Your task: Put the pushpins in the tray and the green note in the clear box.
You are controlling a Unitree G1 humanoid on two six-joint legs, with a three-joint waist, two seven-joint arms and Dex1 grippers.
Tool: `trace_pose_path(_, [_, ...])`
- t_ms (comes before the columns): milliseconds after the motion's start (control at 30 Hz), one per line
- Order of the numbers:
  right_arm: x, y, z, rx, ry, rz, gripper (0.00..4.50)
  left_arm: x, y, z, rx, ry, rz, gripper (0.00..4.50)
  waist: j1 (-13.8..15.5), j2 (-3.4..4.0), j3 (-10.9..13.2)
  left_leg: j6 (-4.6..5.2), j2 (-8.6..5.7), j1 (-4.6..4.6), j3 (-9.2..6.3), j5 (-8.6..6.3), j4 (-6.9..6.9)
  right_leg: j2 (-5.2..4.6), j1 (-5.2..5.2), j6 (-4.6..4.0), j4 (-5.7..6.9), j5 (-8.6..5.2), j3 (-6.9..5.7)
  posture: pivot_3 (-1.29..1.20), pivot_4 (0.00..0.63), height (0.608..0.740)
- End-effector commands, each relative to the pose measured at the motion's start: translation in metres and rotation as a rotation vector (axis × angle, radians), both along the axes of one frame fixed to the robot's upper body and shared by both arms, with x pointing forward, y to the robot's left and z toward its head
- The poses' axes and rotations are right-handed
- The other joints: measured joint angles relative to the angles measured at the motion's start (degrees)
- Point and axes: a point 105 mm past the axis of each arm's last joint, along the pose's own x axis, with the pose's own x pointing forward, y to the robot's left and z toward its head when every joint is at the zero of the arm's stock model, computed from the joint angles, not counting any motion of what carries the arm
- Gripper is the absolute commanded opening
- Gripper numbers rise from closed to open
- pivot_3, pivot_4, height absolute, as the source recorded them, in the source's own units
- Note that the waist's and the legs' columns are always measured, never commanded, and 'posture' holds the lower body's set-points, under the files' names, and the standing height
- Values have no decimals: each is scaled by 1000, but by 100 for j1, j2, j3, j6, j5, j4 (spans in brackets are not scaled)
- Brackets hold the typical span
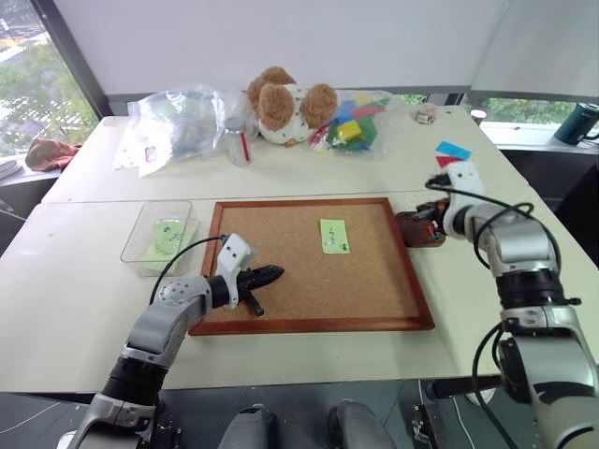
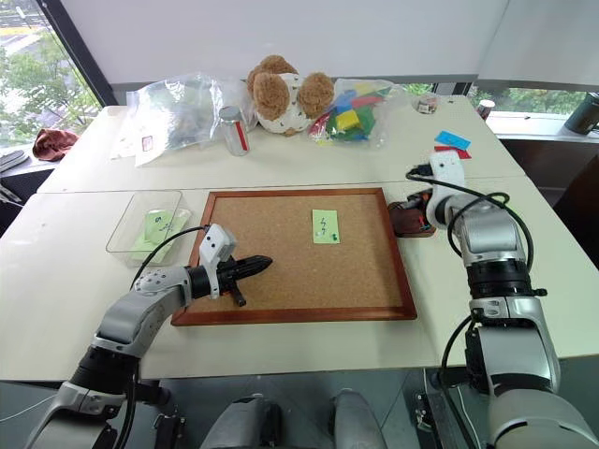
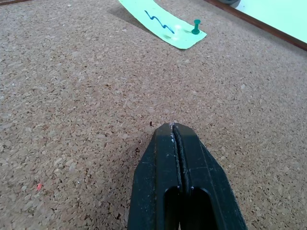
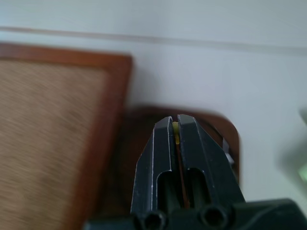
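The green note [image 1: 334,236] lies on the corkboard [image 1: 281,299], held by a green pushpin [image 3: 195,28] at one corner. My left gripper [image 1: 279,273] is shut and empty, low over the board's left part and pointing toward the note [image 3: 163,24]. At the board's right edge sits the tray [image 1: 419,231], a small dark reddish-brown dish. My right gripper [image 4: 175,120] hovers over the tray [image 4: 229,139], shut on a small yellow pushpin [image 4: 176,132] that peeks out between the tips. The clear box [image 1: 132,245] stands left of the board with a pale green slip [image 1: 169,234] inside.
Along the table's far side are crinkled plastic bags [image 1: 176,120], a small bottle [image 1: 240,142], a teddy bear [image 1: 284,103] and a bag of coloured blocks [image 1: 354,122]. Blue and red slips [image 1: 453,152] lie behind the right arm. A dark mug [image 1: 577,123] stands at far right.
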Motion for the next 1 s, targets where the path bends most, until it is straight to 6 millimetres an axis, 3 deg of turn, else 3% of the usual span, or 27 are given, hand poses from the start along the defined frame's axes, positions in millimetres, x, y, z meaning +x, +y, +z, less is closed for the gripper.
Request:
trace_pose_path(33, [3,-3,12,5,-51,-7,51,-5,6,-25,56,81,22,0,-1,1,0,0,0,1,0,0,0,0,1,0,1,0,0,0,150,740])
trace_pose_path(67, [2,-4,8,11,-44,-11,51,-4,6,-25,56,81,23,0,0,1,-1,0,0,2,0,0,0,0,2,0,1,0,0,0,150,740])
trace_pose_path(167, [2,-3,5,32,-38,-6,903,-4,6,-25,58,79,24,0,0,1,0,1,0,4,0,0,0,0,6,0,0,0,-1,0,150,740])
trace_pose_path(400, [0,0,6,32,-38,15,4464,-6,7,-26,63,81,22,0,0,1,-1,1,0,3,0,0,0,0,5,0,-1,0,0,0,150,740])
trace_pose_path(767, [-2,6,30,42,-91,67,4464,-6,6,-26,62,81,17,0,2,1,0,2,1,4,0,-1,-1,0,5,0,-1,0,-1,0,150,740])
trace_pose_path(1000, [-3,5,26,39,-86,78,4464,-5,4,-25,61,77,10,0,2,1,-1,2,1,4,-1,-1,-1,0,5,0,-2,0,-1,0,150,740])
